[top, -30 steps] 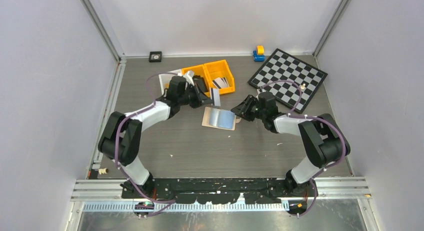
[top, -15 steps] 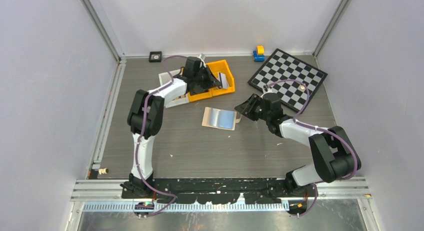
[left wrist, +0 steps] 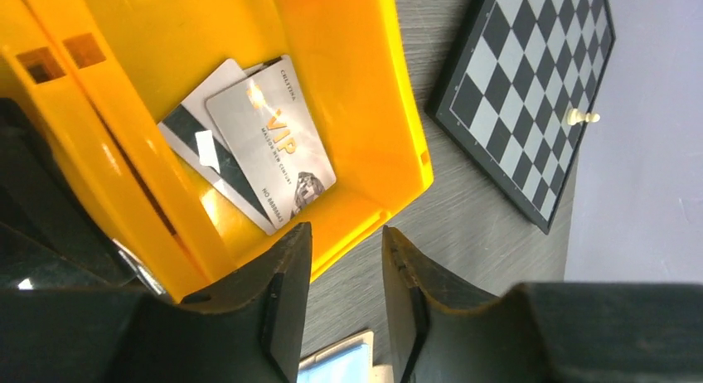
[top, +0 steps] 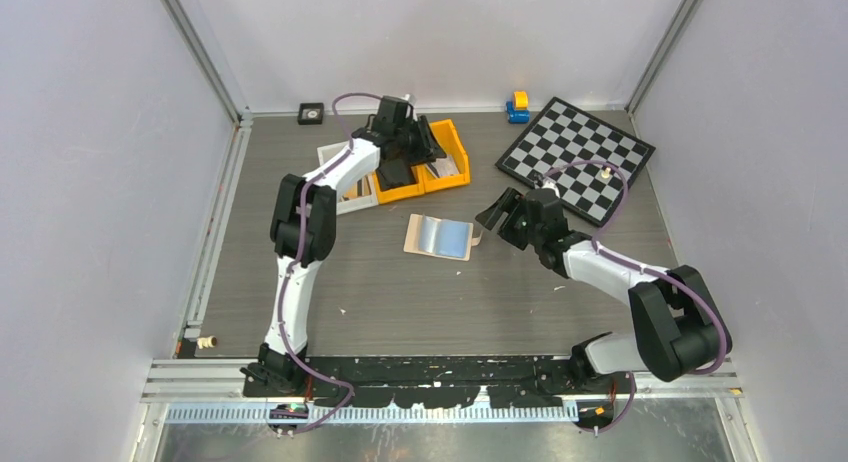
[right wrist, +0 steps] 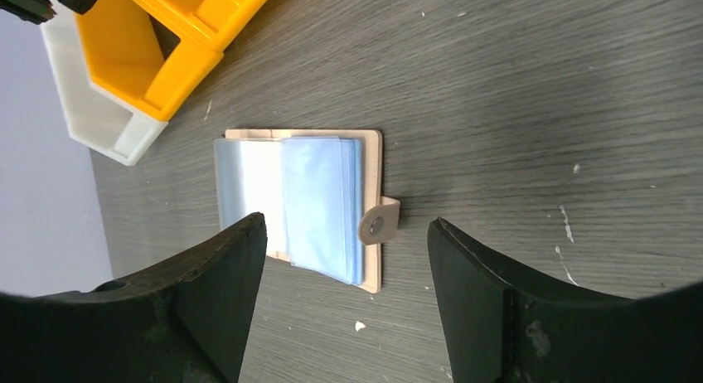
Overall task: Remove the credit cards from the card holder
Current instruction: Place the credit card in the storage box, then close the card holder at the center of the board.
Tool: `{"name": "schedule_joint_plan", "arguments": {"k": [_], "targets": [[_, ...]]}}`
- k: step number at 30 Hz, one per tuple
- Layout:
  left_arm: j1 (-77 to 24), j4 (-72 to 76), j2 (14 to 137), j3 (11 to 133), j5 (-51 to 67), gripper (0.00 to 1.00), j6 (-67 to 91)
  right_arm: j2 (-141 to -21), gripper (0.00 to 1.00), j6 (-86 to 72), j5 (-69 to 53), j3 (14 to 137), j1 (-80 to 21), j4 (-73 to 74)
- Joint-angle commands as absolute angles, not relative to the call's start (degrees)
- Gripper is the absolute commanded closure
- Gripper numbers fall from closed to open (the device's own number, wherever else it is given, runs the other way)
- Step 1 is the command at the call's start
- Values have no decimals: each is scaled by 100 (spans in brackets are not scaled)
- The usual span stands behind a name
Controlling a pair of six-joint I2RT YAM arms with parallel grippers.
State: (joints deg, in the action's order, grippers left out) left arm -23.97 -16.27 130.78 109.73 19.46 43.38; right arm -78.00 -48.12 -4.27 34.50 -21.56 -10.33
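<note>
The card holder lies open on the table, beige with bluish see-through pockets and a snap tab on its right side. At least three credit cards lie in the right yellow bin: a silvery one on top of one with a dark stripe. My left gripper hovers over that bin's near rim, open, with nothing between its fingers; a corner of the card holder shows below it. My right gripper hangs open wide just right of the holder, touching nothing.
A chessboard with one white pawn lies at the back right. A blue and yellow toy stands by the back wall. A white tray sits left of the yellow bins, a small black square behind it.
My left gripper swung from above the card holder to the yellow bin and let go of a card there. My right gripper opened wider and drew back from the holder.
</note>
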Motion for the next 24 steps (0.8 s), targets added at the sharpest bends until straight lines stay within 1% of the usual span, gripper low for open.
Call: {"name": "schedule_joint_plan", "arguments": {"k": [1,5,9,13,16,20,23,24], "targets": [[-2373,-2186,12669,11151,1951,60,3904,-7874,24,-4595,-126,3817,-2287,-809],[-2428,-2383,12044,10627,1944,59,3702,-8148,27,-4438,-32,4002,-2494,-670],[-2484,-2549,11233,9789,1928,57,3456,-8491,33,-4230,360,4328,-2793,-295],[-2571,-2619,10414,8612,1714,57,3241,-8535,40,-4155,581,4352,-2826,-204],[-2691,-2224,9750,7552,1491,54,3235,-8527,47,-4071,779,4360,-2829,-160],[-2742,-1664,9225,6461,1465,56,3240,-8605,68,-3991,824,4367,-2829,-160],[-2742,-1390,9084,5940,1396,57,3174,-8672,91,-3961,710,4389,-2830,-214],[-2742,-1346,9083,5821,1367,57,3135,-8688,96,-3956,671,4393,-2829,-219]]}}
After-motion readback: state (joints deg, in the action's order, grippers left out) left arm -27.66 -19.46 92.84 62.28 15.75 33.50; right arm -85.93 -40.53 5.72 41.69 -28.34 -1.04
